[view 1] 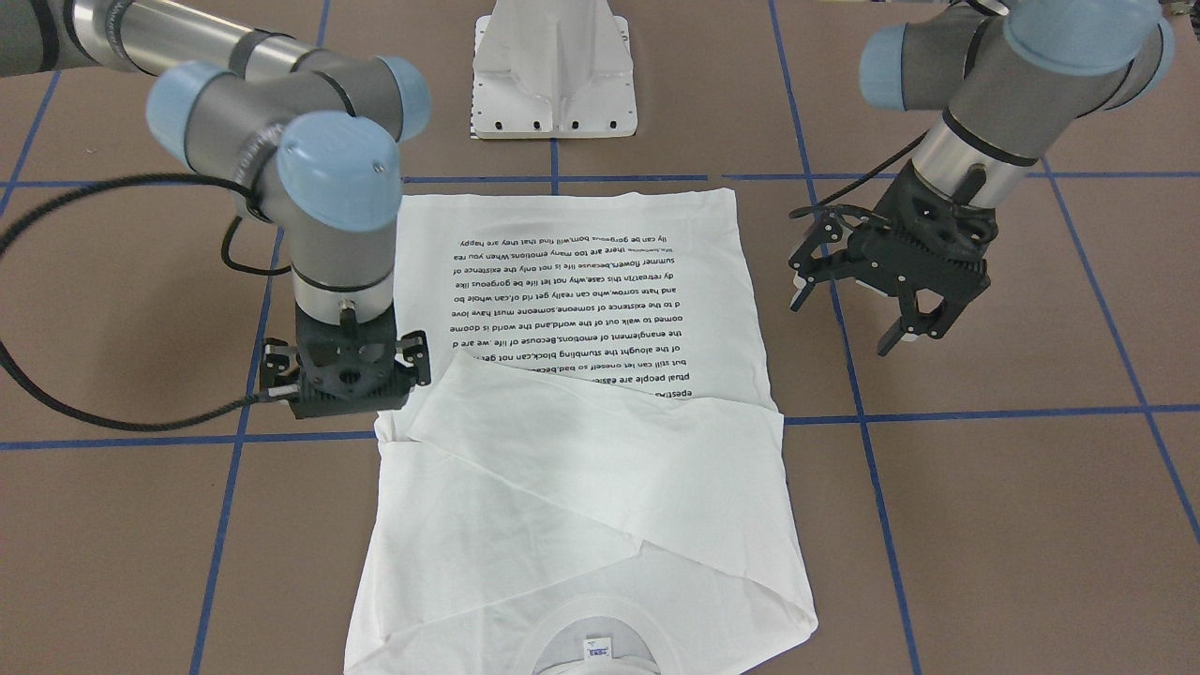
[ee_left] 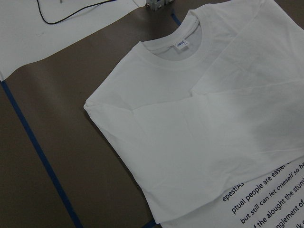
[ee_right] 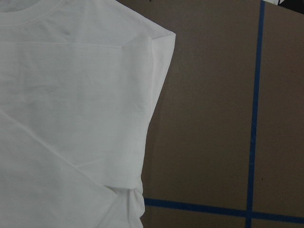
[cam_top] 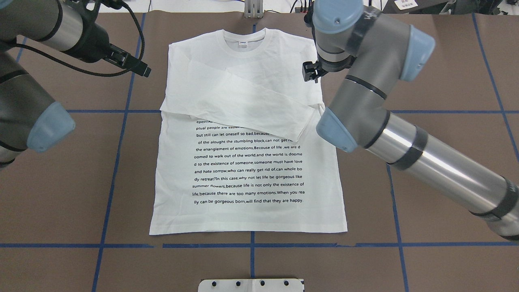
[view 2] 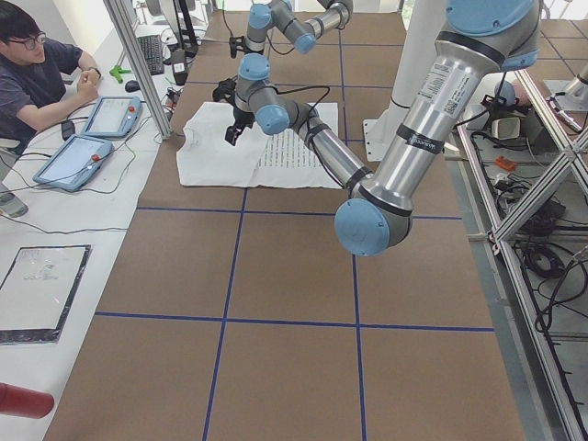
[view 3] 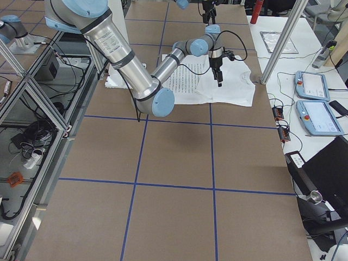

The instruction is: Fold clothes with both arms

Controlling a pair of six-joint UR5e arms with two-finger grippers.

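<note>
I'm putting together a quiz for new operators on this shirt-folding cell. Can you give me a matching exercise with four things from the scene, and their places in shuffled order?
Things
1. left hand
2. right hand
3. neck label
4. printed text

Places
A. at the T-shirt's side edge, pointing down
B. inside the collar
C. over bare table, off the T-shirt
D. partly covered by a folded sleeve

Pairs: 1-C, 2-A, 3-B, 4-D
</note>
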